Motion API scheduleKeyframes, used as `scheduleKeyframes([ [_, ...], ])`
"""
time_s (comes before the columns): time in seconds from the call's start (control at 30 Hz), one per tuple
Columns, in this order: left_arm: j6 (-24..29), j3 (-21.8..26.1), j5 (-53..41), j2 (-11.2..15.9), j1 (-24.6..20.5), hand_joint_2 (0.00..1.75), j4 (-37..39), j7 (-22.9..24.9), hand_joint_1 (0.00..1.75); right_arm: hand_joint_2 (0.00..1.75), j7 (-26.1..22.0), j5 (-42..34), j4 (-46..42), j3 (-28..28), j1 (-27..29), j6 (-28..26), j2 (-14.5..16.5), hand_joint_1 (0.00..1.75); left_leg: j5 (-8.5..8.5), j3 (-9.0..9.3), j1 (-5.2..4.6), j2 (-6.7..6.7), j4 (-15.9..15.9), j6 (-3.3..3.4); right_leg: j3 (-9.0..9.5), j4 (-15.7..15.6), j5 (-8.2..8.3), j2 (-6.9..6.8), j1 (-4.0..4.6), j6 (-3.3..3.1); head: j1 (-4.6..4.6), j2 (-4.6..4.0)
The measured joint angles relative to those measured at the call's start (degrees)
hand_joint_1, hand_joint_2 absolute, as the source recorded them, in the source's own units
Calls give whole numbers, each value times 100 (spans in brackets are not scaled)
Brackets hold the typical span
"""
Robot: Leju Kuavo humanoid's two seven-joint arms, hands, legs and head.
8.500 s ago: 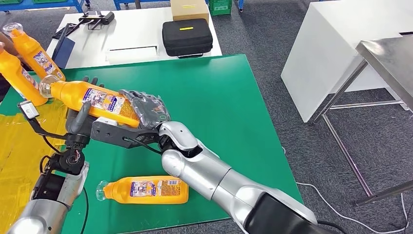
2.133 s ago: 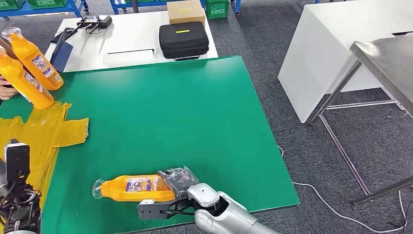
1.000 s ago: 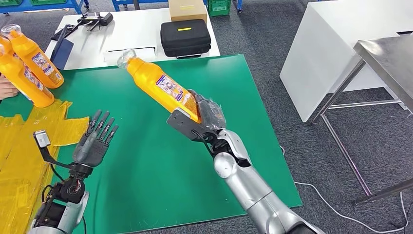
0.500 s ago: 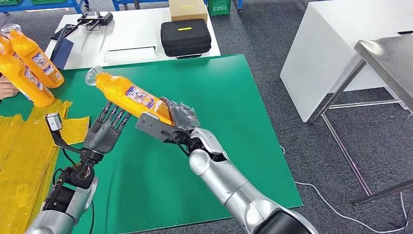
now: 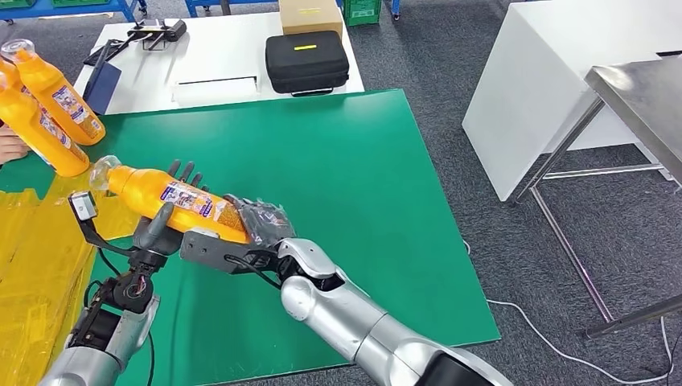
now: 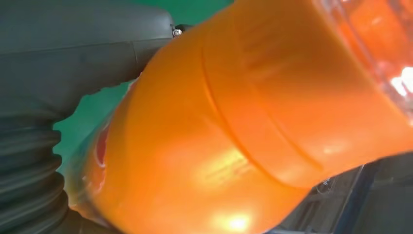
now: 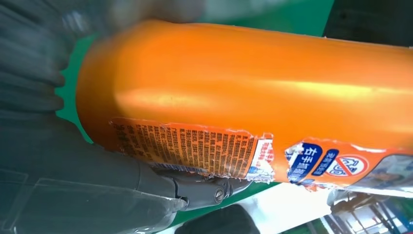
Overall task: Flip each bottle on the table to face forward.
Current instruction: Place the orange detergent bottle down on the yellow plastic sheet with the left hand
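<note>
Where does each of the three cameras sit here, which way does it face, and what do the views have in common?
Head view: high on the body, looking forward and down at the green table; both silver arms show, left hand and right hand on the orange bottle.
Left wrist view: behind the left hand, close on the bottle.
Right wrist view: behind the right hand, on the bottle's torn label.
Shared: that bottle.

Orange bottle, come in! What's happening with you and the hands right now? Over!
Right hand grips orange bottle at base. Left hand cradles its middle, above green table. Nothing blocking.
</note>
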Motion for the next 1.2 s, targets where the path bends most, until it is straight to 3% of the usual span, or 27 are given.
scheduleKeyframes([
  [0.3, 7, 85, 1, 46, 155, 175, 30, -78, 0, 175, 103, -270, 168, 478, -150, -2, -1, 175, 0, 1, 0, 1, 0, 0, -2, 0, 0, 0, 1, 0, 0, 0],
  [0.43, 3, 101, 9, 54, 188, 175, 30, -81, 168, 175, 104, -313, 240, 552, -186, -2, -1, 175, 0, 0, 0, 0, 0, 0, -2, 0, 0, 0, 0, 0, 1, 0],
  [0.47, 0, 103, 19, 55, 192, 175, 30, -82, 175, 175, 104, -320, 256, 569, -199, -2, -1, 175, 0, 0, 0, 1, 0, 0, -2, 0, 0, 0, 0, 0, 1, 0],
  [1.03, -121, 111, 167, 54, 226, 175, 30, -32, 175, 175, 15, -406, 556, 599, -282, -30, 0, 174, 0, 1, 0, 1, 0, 0, -4, -1, 0, 1, 1, 0, 1, 0],
  [1.17, -136, 115, 199, 49, 226, 175, 30, -33, 175, 175, 16, -350, 590, 599, -301, -41, 0, 79, 0, 1, 0, 1, 0, 0, -4, -1, 0, 1, 1, 0, -1, 0],
  [1.2, -137, 119, 210, 48, 225, 175, 30, -37, 175, 175, 16, -316, 604, 599, -307, -59, 0, 79, 0, 1, 0, 1, 0, 0, -4, 0, 0, 1, 0, 0, 0, 0],
])
